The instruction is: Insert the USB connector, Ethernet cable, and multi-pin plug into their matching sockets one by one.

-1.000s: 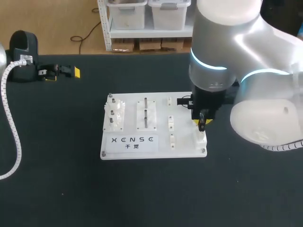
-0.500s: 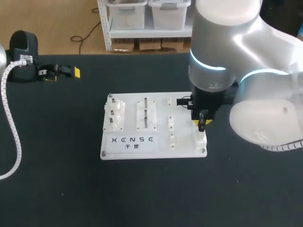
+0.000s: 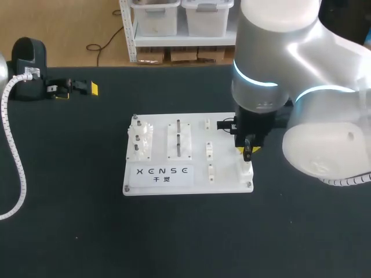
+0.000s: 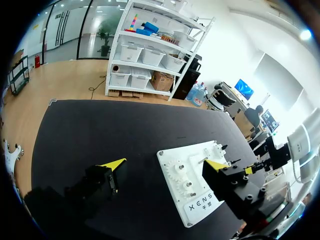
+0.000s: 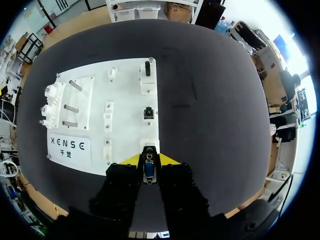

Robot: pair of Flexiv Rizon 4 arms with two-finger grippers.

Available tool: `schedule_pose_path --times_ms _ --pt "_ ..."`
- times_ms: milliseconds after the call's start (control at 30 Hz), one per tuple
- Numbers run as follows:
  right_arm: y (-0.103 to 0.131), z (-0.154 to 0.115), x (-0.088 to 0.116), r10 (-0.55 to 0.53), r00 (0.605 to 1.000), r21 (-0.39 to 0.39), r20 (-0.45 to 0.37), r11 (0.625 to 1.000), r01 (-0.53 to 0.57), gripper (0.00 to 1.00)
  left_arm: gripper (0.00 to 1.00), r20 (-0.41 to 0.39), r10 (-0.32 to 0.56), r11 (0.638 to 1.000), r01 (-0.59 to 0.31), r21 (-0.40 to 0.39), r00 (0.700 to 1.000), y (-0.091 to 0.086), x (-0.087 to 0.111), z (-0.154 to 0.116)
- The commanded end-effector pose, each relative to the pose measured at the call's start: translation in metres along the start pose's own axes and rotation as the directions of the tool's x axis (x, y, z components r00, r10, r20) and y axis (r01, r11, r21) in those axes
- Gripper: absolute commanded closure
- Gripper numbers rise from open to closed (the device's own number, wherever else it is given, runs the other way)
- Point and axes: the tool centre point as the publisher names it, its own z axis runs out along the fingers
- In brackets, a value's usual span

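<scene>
Pinching what looks a light, rigid plug [image 5: 148,172] by its flat sides, the right gripper [image 5: 149,160] hangs over the board's [image 3: 168,179] corner socket [image 5: 149,145], while the left gripper [image 4: 165,164] sits wide open, well apart.

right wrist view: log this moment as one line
right gripper: shut on blue connector | position: over corner socket block of white board | left gripper: open, empty, away from board

Holds a plug [image 5: 149,170] between the right gripper's [image 5: 149,160] fingers, at the board's [image 5: 125,100] nearest socket [image 5: 149,145]. Has two further sockets [image 5: 148,113] in line ahead of the jaws, pegs [image 5: 71,108] ahead-left.
</scene>
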Motion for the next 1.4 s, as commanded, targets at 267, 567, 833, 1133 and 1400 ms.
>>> schedule_pose_path --times_ms 267,567,833,1133,1400 --pt "-0.0004 -0.001 0.0007 -0.009 1.0 -0.002 0.007 1.0 0.009 1.0 0.0 0.0 0.0 1.0 0.0 0.0 1.0 0.0 0.0 0.0" --pt "-0.0011 -0.0009 0.001 -0.007 1.0 0.0 0.004 1.0 0.007 1.0 0.0 0.0 0.0 1.0 0.0 0.0 1.0 0.0 0.0 0.0" --pt "-0.0009 -0.0013 0.0013 -0.007 1.0 -0.001 0.003 1.0 0.007 1.0 0.0 0.0 0.0 1.0 0.0 0.0 1.0 0.0 0.0 0.0" --pt "-0.0021 0.0026 0.001 -0.006 1.0 0.01 0.004 1.0 0.006 1.0 0.0 0.0 0.0 1.0 0.0 0.0 1.0 0.0 0.0 0.0" --pt "-0.0023 0.0068 0.0019 -0.007 1.0 0.013 0.0 1.0 0.007 1.0 0.0 0.0 0.0 1.0 0.0 0.0 1.0 0.0 0.0 0.0"
